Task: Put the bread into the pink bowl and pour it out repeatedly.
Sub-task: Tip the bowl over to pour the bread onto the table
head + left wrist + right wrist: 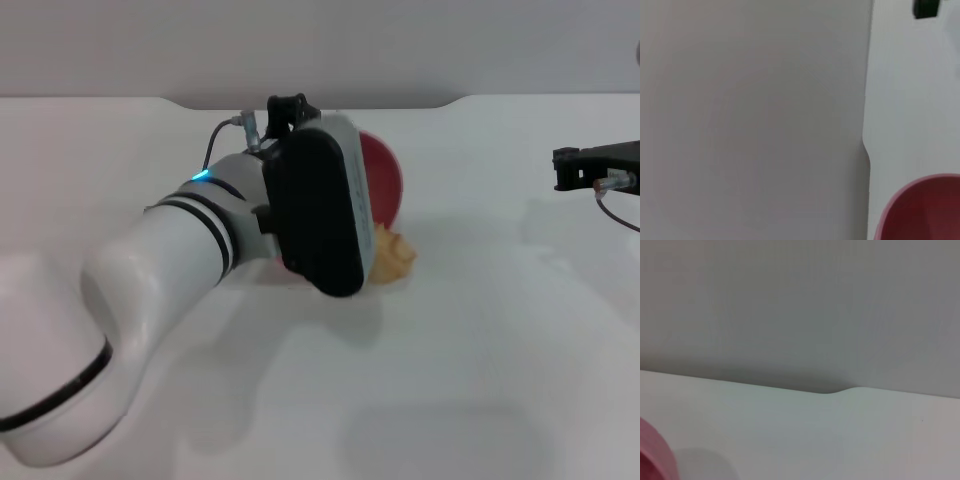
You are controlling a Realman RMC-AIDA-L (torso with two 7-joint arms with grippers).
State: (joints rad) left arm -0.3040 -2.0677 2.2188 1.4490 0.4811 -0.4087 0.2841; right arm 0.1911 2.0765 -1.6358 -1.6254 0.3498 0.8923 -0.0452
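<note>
Reaching across the middle of the white table point(480, 380), my left arm ends in a wrist whose black housing blocks the head view of my left gripper point(330, 215); whether its fingers are apart, together or clamped on something I cannot tell. Directly behind that housing sits the pink bowl point(385, 175), tipped on its side, with only its far rim and part of its dark pink inside showing past the wrist. In the left wrist view the bowl's curved rim and interior fill one corner of the picture, close to the camera. The bread point(392, 255) lies on the table just beside the bowl's lowered edge, a pale tan end of it protruding from behind my wrist; the rest is hidden. My right gripper point(562, 168) hangs well apart from the bowl at the table's right side, above the surface, a thin cable trailing beneath it; its fingers cannot be made out. The right wrist view shows a sliver of the pink bowl, the table's far edge and the grey wall point(800, 305) beyond.
</note>
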